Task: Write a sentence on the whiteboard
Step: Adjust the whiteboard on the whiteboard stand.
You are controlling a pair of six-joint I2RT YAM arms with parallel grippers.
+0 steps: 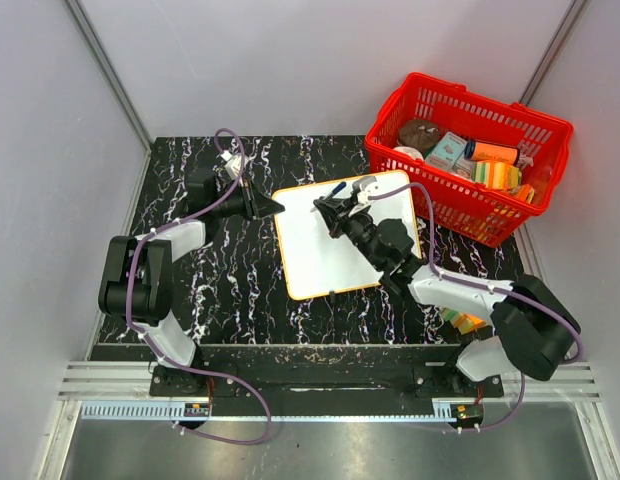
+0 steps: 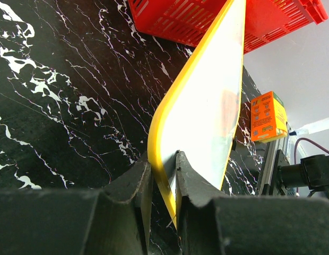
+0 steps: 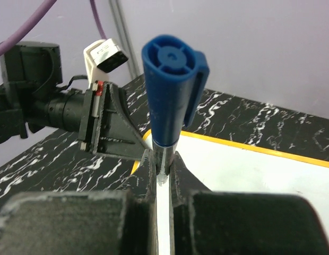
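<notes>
Showing two arms over a black marbled tabletop (image 1: 240, 290). Whiteboard (image 1: 315, 255), yellow-framed, sits at centre of top view, its upper-right corner just beside a red basket (image 1: 460, 205) of mixed goods. Left end effector (image 1: 265, 207), frame centre-left, is narrowed onto the board's left edge; wrist view shows both fingers (image 2: 193, 180) pinching the yellow frame. Right end effector (image 1: 330, 212), over the board's upper part, is clamped tight on a marker (image 3: 170, 79), blue clipped end sticking out past the fingers. Orange box (image 2: 268, 117) stands at right of left wrist view.

Left pincer (image 2: 163, 162) gripping, right pincer (image 3: 162, 159) clamped tight, facing each other
</notes>
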